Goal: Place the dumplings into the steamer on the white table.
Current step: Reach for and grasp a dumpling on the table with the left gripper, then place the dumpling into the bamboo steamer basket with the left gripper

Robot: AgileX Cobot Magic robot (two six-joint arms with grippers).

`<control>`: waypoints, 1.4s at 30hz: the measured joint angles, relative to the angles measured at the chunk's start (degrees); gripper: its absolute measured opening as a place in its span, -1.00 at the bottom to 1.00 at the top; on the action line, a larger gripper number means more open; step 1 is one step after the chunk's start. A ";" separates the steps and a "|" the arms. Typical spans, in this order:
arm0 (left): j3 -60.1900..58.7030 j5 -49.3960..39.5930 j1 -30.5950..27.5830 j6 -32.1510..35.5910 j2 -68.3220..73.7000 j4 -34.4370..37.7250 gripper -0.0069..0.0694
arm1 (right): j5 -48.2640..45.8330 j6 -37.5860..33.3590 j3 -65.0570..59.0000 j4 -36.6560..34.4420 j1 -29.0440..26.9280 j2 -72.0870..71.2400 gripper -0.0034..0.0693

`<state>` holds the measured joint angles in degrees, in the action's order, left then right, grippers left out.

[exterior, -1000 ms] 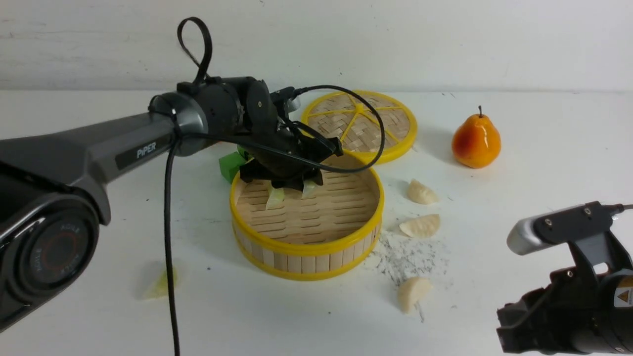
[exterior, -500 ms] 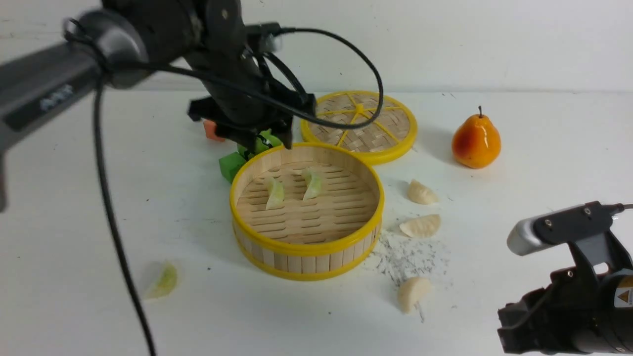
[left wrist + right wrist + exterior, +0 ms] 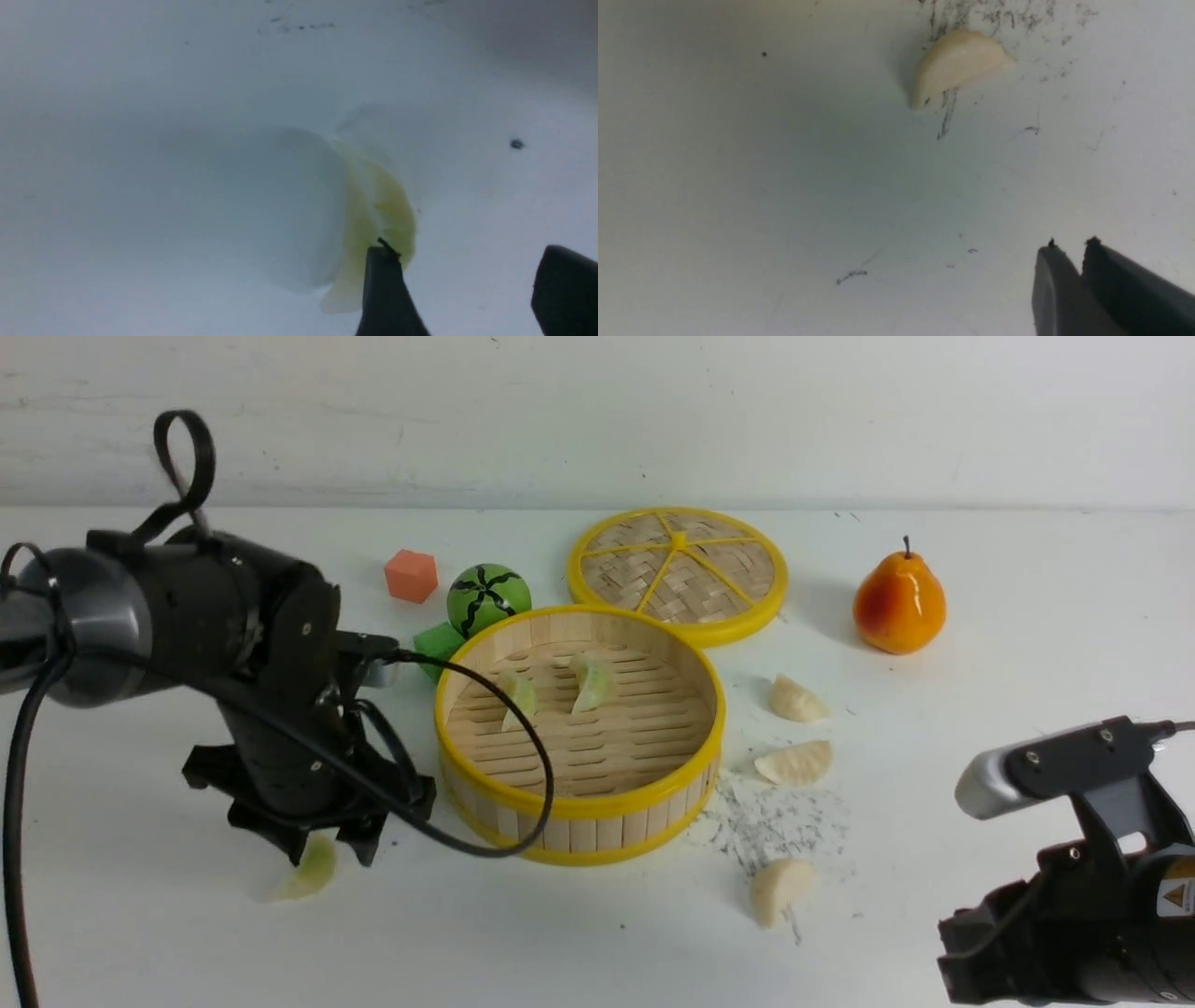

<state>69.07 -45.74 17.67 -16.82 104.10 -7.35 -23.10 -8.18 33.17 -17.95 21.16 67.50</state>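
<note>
- The left arm is angled downward beside the round yellow-rimmed bamboo steamer (image 3: 579, 803). The left pincer (image 3: 327, 847) is spread wide over a pale green pleated dumpling (image 3: 308, 873) lying on the white bench (image 3: 140, 915).
- Two more green dumplings (image 3: 518, 695) are seen inside the steamer, and three cream-white dumplings (image 3: 794, 762) on the bench to its right.
- The right arm is held low, with the right pincer (image 3: 1071, 247) closed and empty.

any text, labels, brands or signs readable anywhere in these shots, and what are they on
No readable words or numbers in any view.
Yellow warning sticker with a black triangle sign, on the right arm: its print is too small to read.
</note>
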 joint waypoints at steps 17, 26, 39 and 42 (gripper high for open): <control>2.55 1.49 -2.82 1.82 4.74 9.09 -0.27 | 0.64 0.00 0.00 0.84 0.00 4.33 -0.65; 21.53 6.01 1.20 14.34 2.90 34.37 -0.28 | 1.44 0.00 0.00 1.23 0.00 4.33 -0.63; 42.28 12.42 7.44 2.61 26.48 30.81 -0.28 | 1.91 0.00 0.00 1.37 0.00 6.85 -0.62; 42.53 14.34 7.44 0.02 28.70 30.37 -0.28 | 1.96 0.00 0.00 1.42 0.00 6.85 -0.61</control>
<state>111.60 -31.40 25.10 -16.80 132.80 23.02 -21.14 -8.18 33.17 -16.54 21.16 74.35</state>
